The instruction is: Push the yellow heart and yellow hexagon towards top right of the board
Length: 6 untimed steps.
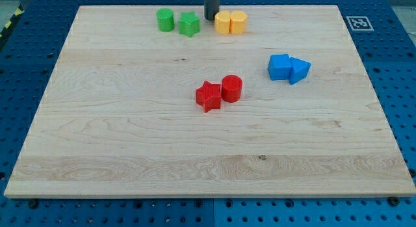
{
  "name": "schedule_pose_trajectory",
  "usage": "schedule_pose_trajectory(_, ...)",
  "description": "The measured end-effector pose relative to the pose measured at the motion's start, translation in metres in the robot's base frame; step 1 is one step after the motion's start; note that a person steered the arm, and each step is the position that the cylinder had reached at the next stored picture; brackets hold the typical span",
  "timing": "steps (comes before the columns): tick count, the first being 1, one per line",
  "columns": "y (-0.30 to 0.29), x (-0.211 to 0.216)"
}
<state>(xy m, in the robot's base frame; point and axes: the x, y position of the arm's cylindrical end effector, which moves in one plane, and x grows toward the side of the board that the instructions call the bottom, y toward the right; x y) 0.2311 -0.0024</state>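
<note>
Two yellow blocks sit side by side near the view's top middle of the wooden board point(130, 142). The left one point(223, 23) looks like the heart and the right one point(238, 22) like the hexagon, though the shapes are hard to tell. They touch each other. My tip point(211, 17) is the lower end of the dark rod coming down from the view's top edge. It stands just to the left of the left yellow block, very close to it, between it and the green star.
A green cylinder point(165, 20) and a green star point(189, 24) lie left of my tip. A red star point(208, 96) and a red cylinder point(231, 88) sit mid-board. Two blue blocks point(280, 67) point(299, 70) lie at the right. A marker tag point(358, 23) is at the top right.
</note>
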Motion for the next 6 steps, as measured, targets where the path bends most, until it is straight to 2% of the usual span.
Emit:
schedule_pose_trajectory(2,-0.006,0.03)
schedule_pose_trajectory(4,-0.004,0.03)
schedule_pose_trajectory(6,0.034,0.03)
